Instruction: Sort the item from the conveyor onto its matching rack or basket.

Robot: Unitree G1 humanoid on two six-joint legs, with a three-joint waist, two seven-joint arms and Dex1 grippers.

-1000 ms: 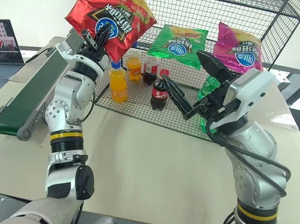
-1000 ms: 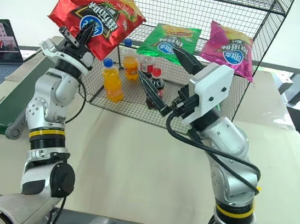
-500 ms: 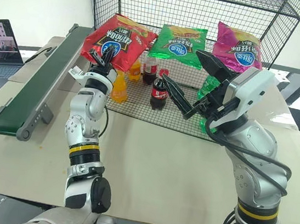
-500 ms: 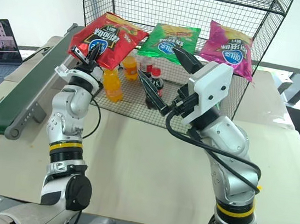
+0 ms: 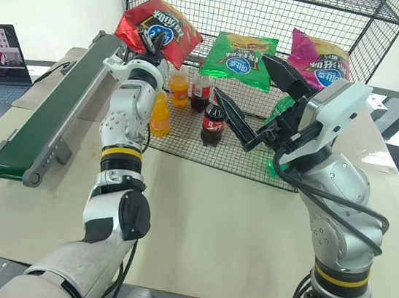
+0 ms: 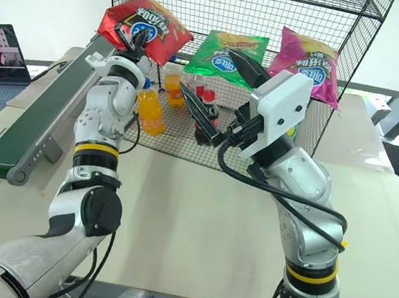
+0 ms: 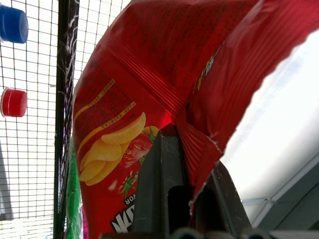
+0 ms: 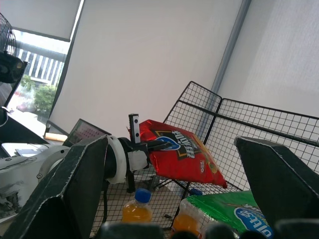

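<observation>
The item, a red chip bag [image 5: 159,27], hangs in the air at the left front corner of the black wire rack [image 5: 277,5], level with the bags lying there. My left gripper [image 5: 153,40] is shut on the bag's lower edge, its fingers [image 7: 164,164] pinching the crinkled foil. The dark-green conveyor [image 5: 41,121] runs along the table's left side, below and behind that arm, with nothing on its belt. My right gripper [image 5: 254,97] stands open in front of the rack's middle, holding nothing.
Inside the rack lie a green chip bag [image 5: 241,57] and a magenta chip bag [image 5: 320,62]. Orange drink bottles [image 5: 160,114] and cola bottles [image 5: 213,125] stand on its lower shelf. A laptop [image 5: 2,53] sits at the far left.
My left arm has carried the red bag a short way to the rack's left front corner. The right arm has kept still.
</observation>
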